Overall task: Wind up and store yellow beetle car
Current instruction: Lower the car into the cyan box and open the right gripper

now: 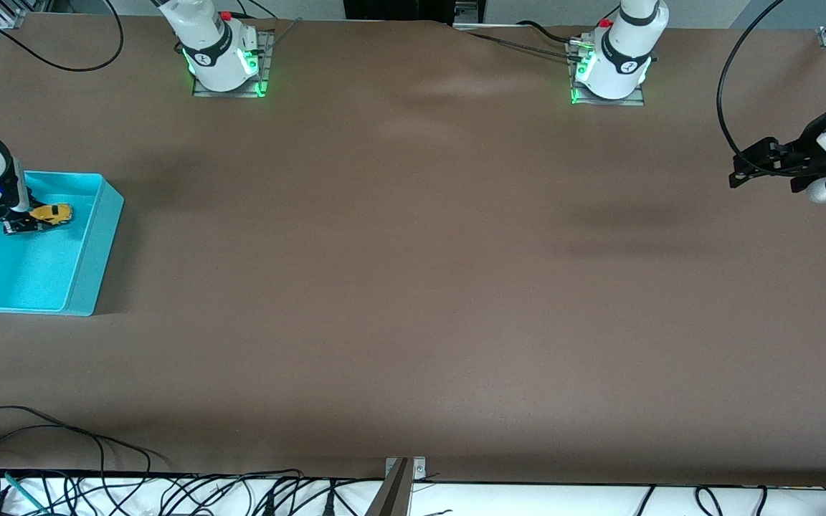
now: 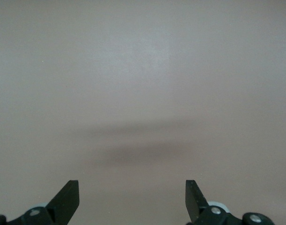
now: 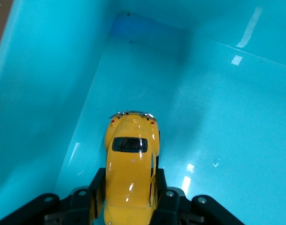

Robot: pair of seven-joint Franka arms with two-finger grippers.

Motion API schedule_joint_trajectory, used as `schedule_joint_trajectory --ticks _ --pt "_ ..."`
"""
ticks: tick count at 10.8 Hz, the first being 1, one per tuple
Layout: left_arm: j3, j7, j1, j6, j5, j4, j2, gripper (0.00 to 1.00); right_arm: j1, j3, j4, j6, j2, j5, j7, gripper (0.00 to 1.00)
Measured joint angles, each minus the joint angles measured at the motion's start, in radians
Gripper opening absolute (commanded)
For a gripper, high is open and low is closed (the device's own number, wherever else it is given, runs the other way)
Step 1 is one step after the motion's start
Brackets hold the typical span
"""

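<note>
The yellow beetle car [image 1: 52, 213] is inside the turquoise bin [image 1: 90, 265] at the right arm's end of the table. My right gripper [image 1: 24, 223] is shut on the car's sides. In the right wrist view the car [image 3: 131, 168] sits between my black fingers [image 3: 97, 187], low over the bin floor [image 3: 203, 117], near a corner. My left gripper [image 1: 746, 172] is open and empty, up over the bare table at the left arm's end. Its fingertips [image 2: 68, 197] show wide apart in the left wrist view.
The bin's walls [image 3: 44, 93] stand close around the car. The brown table [image 1: 413, 287] stretches between the two arms. Cables [image 1: 97, 487] lie along the table edge nearest the front camera.
</note>
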Motion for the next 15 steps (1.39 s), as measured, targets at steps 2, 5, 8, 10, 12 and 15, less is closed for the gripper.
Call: schedule_joint_trajectory --ticks 2,5,8,10,12,15 --pt "-0.001 0.0 -0.001 -0.003 0.0 0.0 0.0 1.0 0.0 0.001 0.0 0.001 0.004 0.001 0.0 1.0" --pt "0.0 -0.001 0.0 -0.006 0.0 0.0 0.0 1.0 0.0 0.003 0.004 -0.008 -0.002 0.003 0.0 1.0" --pt "0.0 -0.001 0.0 -0.006 0.0 0.0 0.0 1.0 0.002 0.012 0.011 -0.049 -0.035 0.028 0.014 1.0" --pt "0.0 -0.001 0.0 -0.006 0.0 0.0 0.0 1.0 0.019 0.018 0.014 -0.083 -0.076 0.034 0.078 1.0" --pt "0.0 -0.001 0.0 -0.006 0.0 0.0 0.0 1.0 0.064 0.022 0.017 -0.133 -0.126 0.035 0.207 1.0" --pt "0.0 -0.001 0.0 -0.007 0.0 0.0 0.0 1.0 0.166 0.026 0.021 -0.26 -0.229 0.037 0.485 1.0"
